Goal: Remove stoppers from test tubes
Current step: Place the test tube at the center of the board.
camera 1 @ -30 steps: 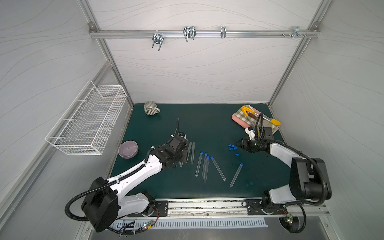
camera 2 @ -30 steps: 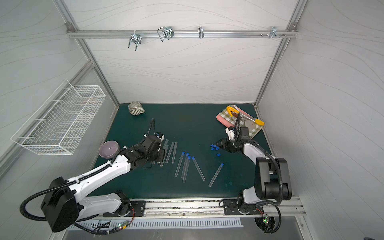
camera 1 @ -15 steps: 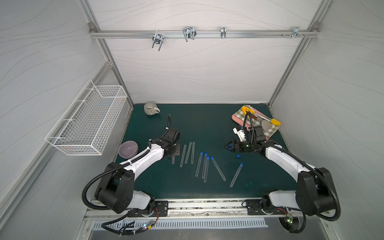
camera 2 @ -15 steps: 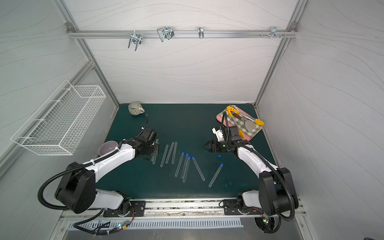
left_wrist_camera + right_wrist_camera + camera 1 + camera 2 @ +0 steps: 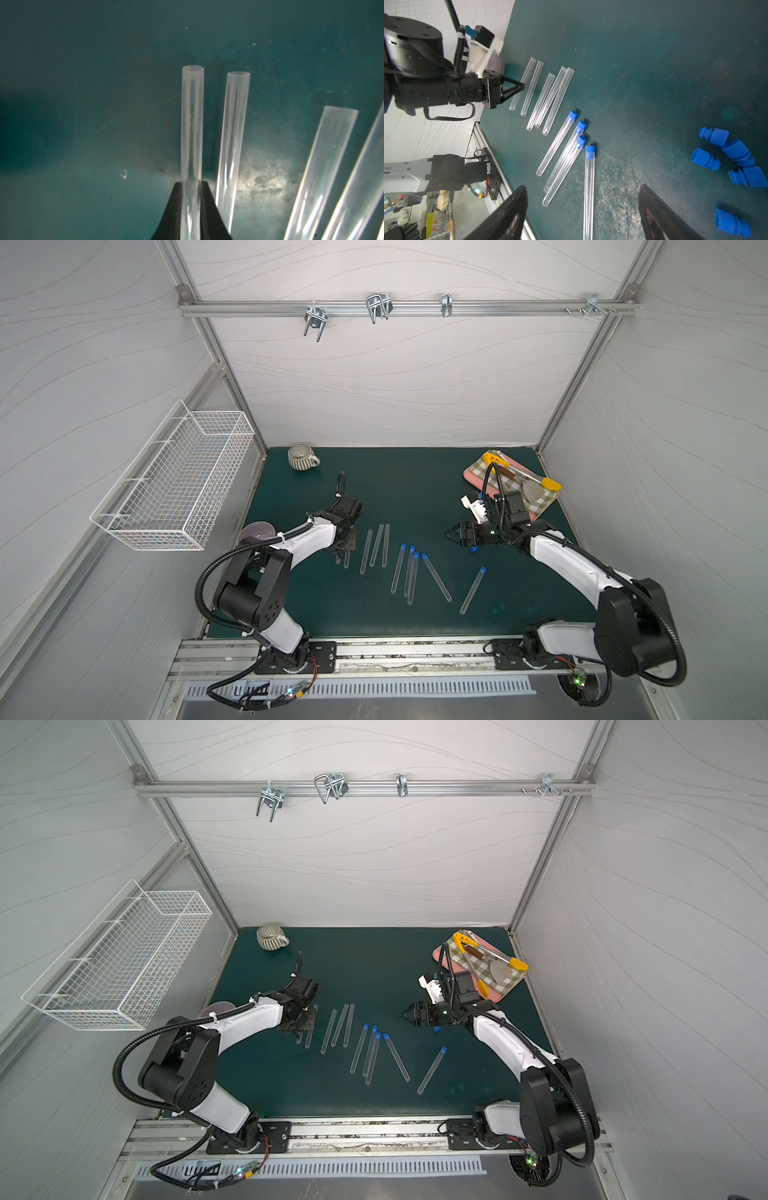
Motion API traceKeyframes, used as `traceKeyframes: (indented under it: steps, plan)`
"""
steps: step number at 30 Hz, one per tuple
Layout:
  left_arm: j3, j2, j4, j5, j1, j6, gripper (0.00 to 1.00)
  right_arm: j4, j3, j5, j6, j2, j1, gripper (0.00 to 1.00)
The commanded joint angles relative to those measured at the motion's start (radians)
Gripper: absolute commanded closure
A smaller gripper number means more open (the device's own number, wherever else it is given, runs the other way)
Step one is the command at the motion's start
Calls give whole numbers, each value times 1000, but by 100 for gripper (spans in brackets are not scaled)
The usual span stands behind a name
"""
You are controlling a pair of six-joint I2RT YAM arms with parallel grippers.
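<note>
Left gripper (image 5: 190, 188): closed on the held tube (image 5: 192, 124), pinching it partway along its length; the tube's mouth is open.
Held tube's place: at the 9 o'clock side of the mat (image 5: 415, 489), mostly hidden under the arm in both top views; I cannot tell whether it rests on the mat or is lifted.
Neighbour tube (image 5: 234, 135): open-mouthed, just beside the held tube and not touching it.
Three open tubes (image 5: 376, 545): side by side, at 3 o'clock of the left gripper.
Right gripper (image 5: 583, 187): jaws wide apart, holding nothing, pointing toward 9 o'clock low over the mat.
Capped tubes (image 5: 409, 572): four in a fan near the mat's centre, blue ends toward 12 o'clock. They lie at 7 to 8 o'clock of the right gripper's tips, apart from them.
Fifth capped tube (image 5: 473, 589): alone, at 5 o'clock of the right gripper.
Loose stoppers (image 5: 705, 159): five blue ones scattered on the mat, just beside the right gripper.
</note>
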Motion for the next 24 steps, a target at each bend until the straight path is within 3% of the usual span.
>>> traceKeyframes:
  steps: [1,13,19,24]
  plan:
    - [62,37,-21,-42,3,9,98,-21,7,-24,-22,-25,6,16]
    - [66,93,-20,19,3,-16,91,-33,11,-7,-29,-42,6,16]
    - [73,92,-21,28,3,-18,78,-52,15,13,-39,-52,6,16]
    - [86,36,-51,5,-10,-15,62,-63,7,18,-41,-67,5,16]
